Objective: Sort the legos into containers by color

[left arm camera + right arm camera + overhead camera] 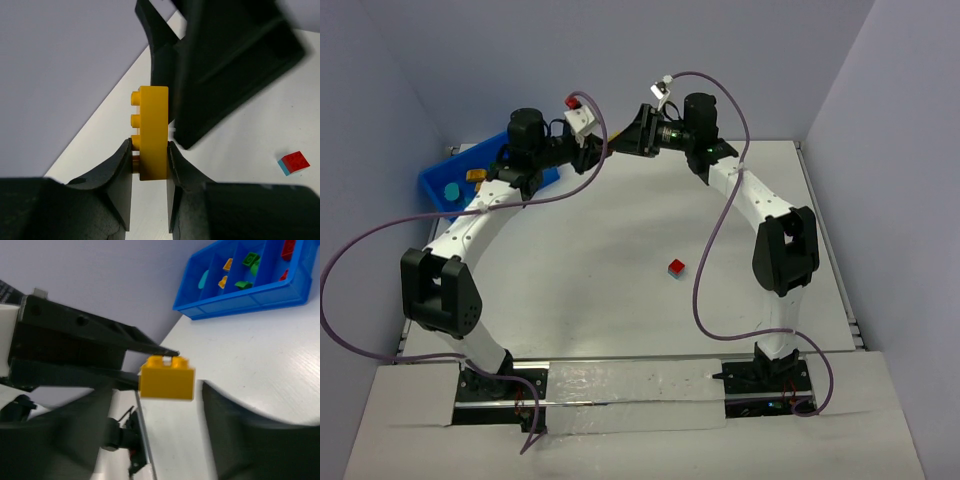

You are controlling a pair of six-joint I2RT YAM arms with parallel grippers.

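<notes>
— Fingers [120, 172] first: on the left gripper [148, 167], pinched shut across the near end of a small yellow plastic lego brick [152, 120], studs facing 9 o'clock in the wrist view. Gripped low, probably to leave the far end free for the other gripper.

— And the right gripper [156, 390]?

— Spread apart, one dark finger on each flank of the same brick, with a gap visible on both sides. No contact to be made out there. Looks like a mid-air handover, at 12 o'clock over the white table [620, 220].

— Why pass across at all?

— Likely reach: bright blue rectangular plastic bin [428, 178] with dividers, parked at 10 o'clock beside the left arm, well apart from the right arm's base.

— Contents?

— Yellow-orange pieces [226, 265], green pieces [249, 260], red pieces [288, 247] and a teal piece [203, 277], lying in separate compartments.

— Anything left out?

— One small red brick with a teal underside [676, 267], near the table's middle, slightly toward 3 o'clock, untouched.

— Next?

— Judged only: back the right fingers off, then carry to the yellow-orange compartment. Risk: narrow pinch at one end, so possible pivot or slip.
</notes>
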